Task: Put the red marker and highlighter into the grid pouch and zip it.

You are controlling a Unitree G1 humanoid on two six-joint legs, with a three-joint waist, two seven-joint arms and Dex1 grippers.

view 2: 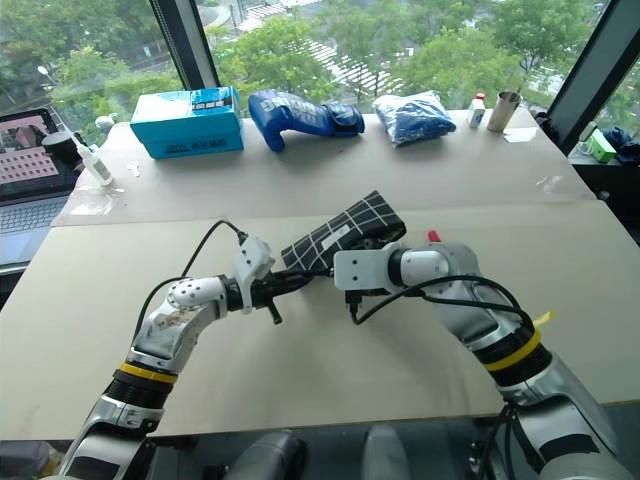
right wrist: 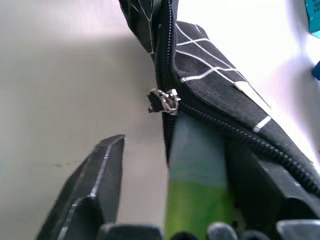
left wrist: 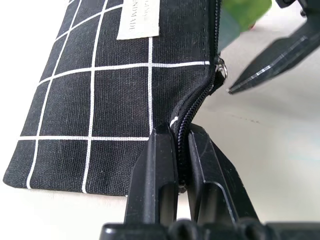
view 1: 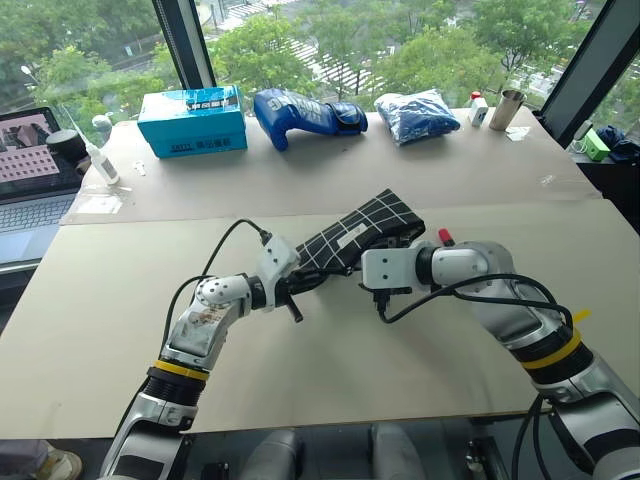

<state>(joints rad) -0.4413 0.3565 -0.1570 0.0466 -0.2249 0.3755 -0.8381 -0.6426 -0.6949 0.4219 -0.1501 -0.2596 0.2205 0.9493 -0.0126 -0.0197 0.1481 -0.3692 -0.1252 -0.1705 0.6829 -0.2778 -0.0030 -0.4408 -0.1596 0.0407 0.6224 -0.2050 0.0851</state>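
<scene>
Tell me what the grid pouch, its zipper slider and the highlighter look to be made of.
Grid pouch: matte black woven fabric, probably canvas, with white grid lines and a sewn white label.
Zipper slider: small shiny silvery part, likely metal; the teeth look like dull black plastic.
Highlighter: translucent pale-green plastic with a brighter green end, smooth and slightly glossy.

The grid pouch (left wrist: 110,75) carries a small white label (left wrist: 139,19) with dark capitals, cropped and sideways; the letters look like "MADE", not surely. The teal box (view 1: 192,120) at the far side of the worktop (view 1: 330,180) bears print too small to read.
</scene>
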